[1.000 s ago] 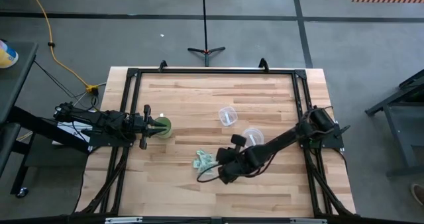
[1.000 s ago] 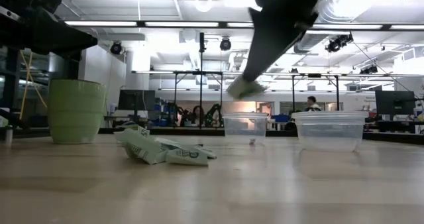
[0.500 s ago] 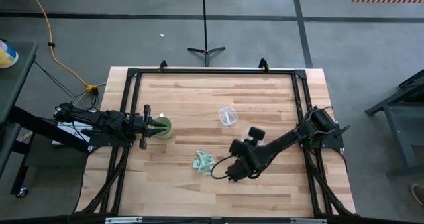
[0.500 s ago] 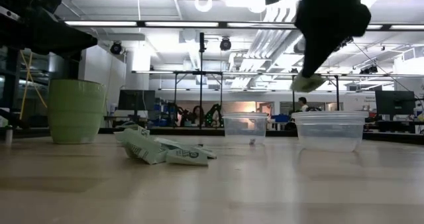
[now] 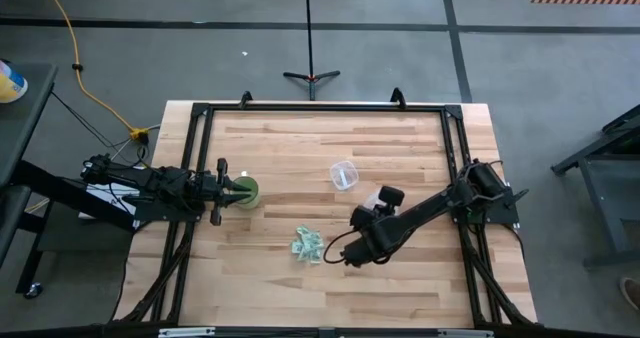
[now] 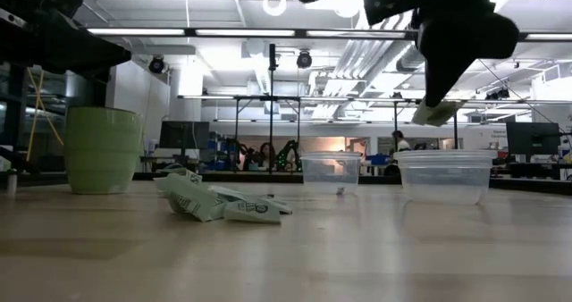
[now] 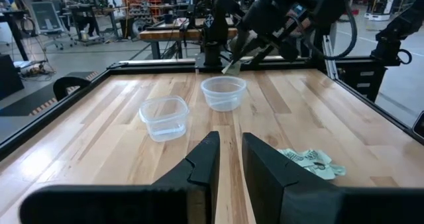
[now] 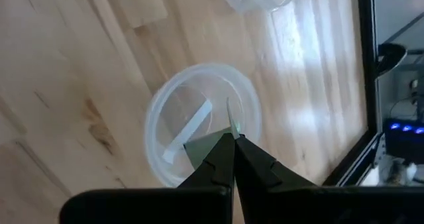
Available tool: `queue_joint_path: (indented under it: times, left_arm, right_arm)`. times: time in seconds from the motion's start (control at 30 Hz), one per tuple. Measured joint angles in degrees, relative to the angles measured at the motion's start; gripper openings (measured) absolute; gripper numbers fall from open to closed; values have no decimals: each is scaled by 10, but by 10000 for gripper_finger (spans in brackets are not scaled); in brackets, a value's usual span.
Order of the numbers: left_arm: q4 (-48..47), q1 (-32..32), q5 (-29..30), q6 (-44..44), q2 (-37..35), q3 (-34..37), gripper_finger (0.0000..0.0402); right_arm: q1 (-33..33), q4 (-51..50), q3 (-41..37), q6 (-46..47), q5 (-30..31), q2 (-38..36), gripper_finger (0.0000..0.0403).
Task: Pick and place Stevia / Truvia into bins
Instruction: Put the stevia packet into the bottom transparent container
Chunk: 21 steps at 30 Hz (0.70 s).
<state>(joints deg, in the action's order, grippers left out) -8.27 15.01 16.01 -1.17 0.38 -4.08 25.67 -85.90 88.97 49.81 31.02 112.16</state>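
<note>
Right pincer [image 8: 230, 139] over a clear bin [image 8: 202, 121], pinching a packet [image 6: 435, 113]

Other packets [image 5: 307, 245] lie heaped on the surface [image 5: 270, 148]; second bin [image 5: 344, 174] and green cup [image 6: 104, 149] stand apart. Left pincer [image 7: 225, 154] waits slightly parted, empty. Print unreadable.

The bench [image 5: 300, 143] is light wood with a black frame [image 5: 320, 107] around it. It stands on a grey floor [image 5: 150, 48]. A yellow cable [image 5: 75, 58] lies on the floor. A black stand [image 5: 310, 76] is behind the bench. Long lights [image 6: 179, 32] shine on the white ceiling.
</note>
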Motion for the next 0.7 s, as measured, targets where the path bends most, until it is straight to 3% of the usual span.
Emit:
queue_joint_path:
  times: [0.27,0.7]
  left_arm:
    - [0,0,0,0,0,0,99]
    - [0,0,3,0,0,0,99]
  right_arm:
    - [-25,61,-93,-26,-12,-61,0]
    - [-40,375,-342,-63,-30,-257,0]
